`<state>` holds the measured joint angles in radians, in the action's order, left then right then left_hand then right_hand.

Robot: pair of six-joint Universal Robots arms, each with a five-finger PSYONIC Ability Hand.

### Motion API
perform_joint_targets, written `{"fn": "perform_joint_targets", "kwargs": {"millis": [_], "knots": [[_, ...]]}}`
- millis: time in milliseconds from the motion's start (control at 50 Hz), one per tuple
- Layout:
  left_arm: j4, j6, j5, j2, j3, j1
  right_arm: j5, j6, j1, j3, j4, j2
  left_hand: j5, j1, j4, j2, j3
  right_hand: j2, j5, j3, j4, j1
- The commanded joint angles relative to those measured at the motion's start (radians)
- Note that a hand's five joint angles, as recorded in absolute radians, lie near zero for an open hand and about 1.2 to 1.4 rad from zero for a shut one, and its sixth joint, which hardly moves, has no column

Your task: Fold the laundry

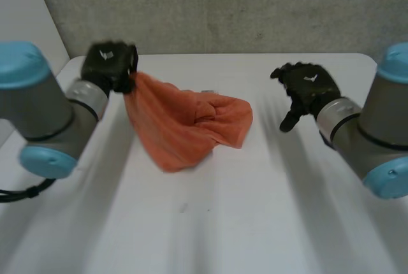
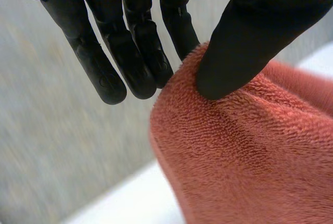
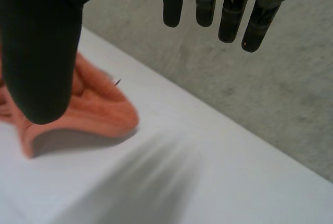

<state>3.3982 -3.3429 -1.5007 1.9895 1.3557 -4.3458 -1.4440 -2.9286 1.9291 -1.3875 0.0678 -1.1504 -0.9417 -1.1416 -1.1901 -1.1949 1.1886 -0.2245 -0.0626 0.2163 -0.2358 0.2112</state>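
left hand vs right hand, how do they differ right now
The left hand pinches a corner of the towel between thumb and fingers; the right hand holds nothing. The left hand holds that corner up off the table; the right hand hangs beside the towel, apart from it, fingers straight. Both are black.

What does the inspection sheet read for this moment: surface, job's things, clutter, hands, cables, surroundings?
Surface: white table, flat and matte.
Job's things: one orange towel, bunched; one end is held up off the table, the rest lies on it.
Clutter: nothing seen.
Hands: left hand pinches the towel's raised end between thumb and fingers; right hand is open, holds nothing and is apart from the towel.
Cables: nothing seen on the tabletop.
Surroundings: grey wall behind the table.
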Motion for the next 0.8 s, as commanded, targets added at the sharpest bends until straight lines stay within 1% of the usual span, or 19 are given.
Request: {"fn": "perform_joint_targets", "kwargs": {"millis": [20,40,60,140,220,260,300,360,420,440,460,500,520,540,620,660,720,740,800], "knots": [[-0.023,-0.012,0.039,-0.340,0.086,0.067,0.049,-0.037,-0.045,0.108,-0.075,-0.029,-0.280,-0.255,-0.206,-0.201,0.208,0.050,0.063,-0.042,0.061,-0.037],[-0.034,-0.012,0.060,-0.403,0.101,0.083,0.050,-0.037,-0.045,0.108,-0.076,-0.029,-0.280,-0.255,-0.206,-0.201,0.208,0.050,0.063,-0.042,0.061,-0.037],[-0.034,-0.012,0.060,-0.403,0.102,0.083,0.072,-0.038,-0.045,0.131,-0.091,-0.023,-0.280,-0.255,-0.206,-0.201,0.208,0.050,0.063,-0.042,0.061,-0.037],[-0.091,-0.012,0.132,-0.546,0.134,0.097,0.319,-0.053,-0.038,0.275,-0.209,0.079,-0.280,-0.255,-0.206,-0.201,0.208,0.050,0.063,-0.042,0.061,-0.037],[-0.145,-0.012,0.169,-0.621,0.145,0.104,0.450,-0.081,-0.032,0.355,-0.304,0.156,-0.280,-0.255,-0.206,-0.201,0.208,0.050,0.063,-0.042,0.061,-0.037],[-0.172,-0.012,0.174,-0.649,0.151,0.113,0.477,-0.096,-0.012,0.378,-0.342,0.190,-0.280,-0.255,-0.206,-0.201,0.208,0.050,0.063,-0.042,0.061,-0.037],[-0.180,-0.012,0.174,-0.653,0.151,0.117,0.496,-0.119,0.054,0.409,-0.373,0.237,-0.280,-0.255,-0.206,-0.201,0.208,0.050,0.063,-0.042,0.061,-0.037],[-0.215,-0.013,0.174,-0.664,0.152,0.136,0.493,-0.138,0.143,0.433,-0.382,0.296,-0.280,-0.255,-0.206,-0.201,0.208,0.050,0.063,-0.042,0.061,-0.037],[-0.240,-0.015,0.172,-0.672,0.152,0.146,0.487,-0.145,0.174,0.439,-0.382,0.316,-0.280,-0.255,-0.206,-0.201,0.208,0.050,0.063,-0.042,0.061,-0.037],[-0.240,-0.015,0.172,-0.672,0.152,0.146,0.456,-0.152,0.197,0.452,-0.381,0.336,-0.280,-0.255,-0.206,-0.201,0.208,0.050,0.063,-0.042,0.061,-0.037],[-0.246,-0.015,0.172,-0.676,0.152,0.146,0.439,-0.152,0.202,0.456,-0.381,0.339,-0.280,-0.255,-0.206,-0.201,0.208,-0.079,-0.067,0.087,-0.068,0.092],[-0.255,-0.015,0.172,-0.682,0.152,0.144,0.390,-0.159,0.203,0.464,-0.376,0.342,-0.280,-0.255,-0.206,-0.201,0.208,-0.460,-0.448,0.468,-0.449,0.474],[-0.255,-0.015,0.172,-0.683,0.152,0.144,0.320,-0.176,0.202,0.473,-0.364,0.339,-0.280,-0.255,-0.206,-0.201,0.208,-0.942,-0.929,0.950,-0.931,0.955],[-0.255,-0.015,0.172,-0.683,0.151,0.144,0.280,-0.190,0.202,0.478,-0.355,0.336,-0.280,-0.255,-0.206,-0.201,0.208,-1.169,-1.157,1.178,-1.158,1.183],[-0.252,-0.039,0.171,-0.673,0.151,0.137,0.153,-0.222,0.196,0.478,-0.301,0.316,-0.280,-0.255,-0.206,-0.201,0.208,-1.172,-1.159,1.180,-1.160,1.185],[-0.252,-0.052,0.171,-0.672,0.152,0.133,0.094,-0.201,0.177,0.455,-0.283,0.208,-0.280,-0.255,-0.206,-0.201,0.208,-1.172,-1.159,1.180,-1.160,1.185],[-0.246,-0.092,0.169,-0.664,0.163,0.121,0.082,-0.166,0.134,0.397,-0.273,0.091,-0.280,-0.255,-0.206,-0.201,0.208,-1.172,-1.159,1.180,-1.160,1.185],[-0.240,-0.118,0.169,-0.657,0.172,0.100,0.077,-0.137,0.093,0.340,-0.264,0.016,-0.280,-0.255,-0.206,-0.201,0.208,-1.172,-1.159,1.180,-1.160,1.185],[-0.217,-0.151,0.169,-0.620,0.194,0.039,0.082,-0.104,0.064,0.288,-0.255,-0.055,-0.280,-0.255,-0.206,-0.201,0.208,-1.172,-1.159,1.180,-1.160,1.185]]}}
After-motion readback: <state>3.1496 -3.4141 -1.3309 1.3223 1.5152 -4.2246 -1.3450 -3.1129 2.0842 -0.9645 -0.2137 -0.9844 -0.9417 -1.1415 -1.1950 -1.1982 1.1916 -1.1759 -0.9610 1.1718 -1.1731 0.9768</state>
